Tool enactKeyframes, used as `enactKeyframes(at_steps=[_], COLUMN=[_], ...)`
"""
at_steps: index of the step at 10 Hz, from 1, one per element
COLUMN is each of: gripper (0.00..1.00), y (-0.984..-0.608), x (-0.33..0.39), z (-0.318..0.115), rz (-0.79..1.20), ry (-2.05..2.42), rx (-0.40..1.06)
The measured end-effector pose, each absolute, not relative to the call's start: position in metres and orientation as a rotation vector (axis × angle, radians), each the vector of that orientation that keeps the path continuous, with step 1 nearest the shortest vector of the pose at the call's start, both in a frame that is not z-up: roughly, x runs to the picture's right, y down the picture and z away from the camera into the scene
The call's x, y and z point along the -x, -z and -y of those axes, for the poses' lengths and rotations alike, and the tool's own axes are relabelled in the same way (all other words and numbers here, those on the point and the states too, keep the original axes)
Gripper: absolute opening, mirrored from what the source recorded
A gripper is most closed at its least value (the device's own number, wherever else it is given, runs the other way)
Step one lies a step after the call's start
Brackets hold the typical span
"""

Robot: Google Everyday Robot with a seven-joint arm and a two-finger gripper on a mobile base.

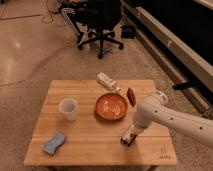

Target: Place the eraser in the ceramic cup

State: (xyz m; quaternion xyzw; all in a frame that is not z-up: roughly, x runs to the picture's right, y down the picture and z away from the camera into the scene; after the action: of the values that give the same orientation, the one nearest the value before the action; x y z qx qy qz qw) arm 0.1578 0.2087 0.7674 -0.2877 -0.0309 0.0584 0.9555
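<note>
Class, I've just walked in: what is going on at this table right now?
A robot arm has its gripper down at the eraser, near the front right of the wooden table. Whether it has hold of it cannot be told. The ceramic cup stands upright on the left side, with the orange bowl between it and the eraser. The eraser is not yet in the cup.
</note>
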Motion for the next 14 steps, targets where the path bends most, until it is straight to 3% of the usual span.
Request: enactKeyframes(at_steps=[2, 4, 5, 9, 12, 14], gripper=[0.52, 0.74, 0.79, 0.8, 0.8, 0.64], y=[-0.772, -0.773, -0.772, -0.783, -0.813, -0.822], x=[-0.157, -0.152, -0.148, -0.146, -0.165, -0.172], z=[-0.207, -0.205, -0.21, -0.212, -0.21, -0.207], rz=[0.062, 0.082, 0.102, 0.21, 0.253, 0.292], ry=[-0.13, -0.066, -0.006, 0.134, 0.191, 0.218], rx=[0.563, 0.568, 0.569, 0.57, 0.584, 0.59])
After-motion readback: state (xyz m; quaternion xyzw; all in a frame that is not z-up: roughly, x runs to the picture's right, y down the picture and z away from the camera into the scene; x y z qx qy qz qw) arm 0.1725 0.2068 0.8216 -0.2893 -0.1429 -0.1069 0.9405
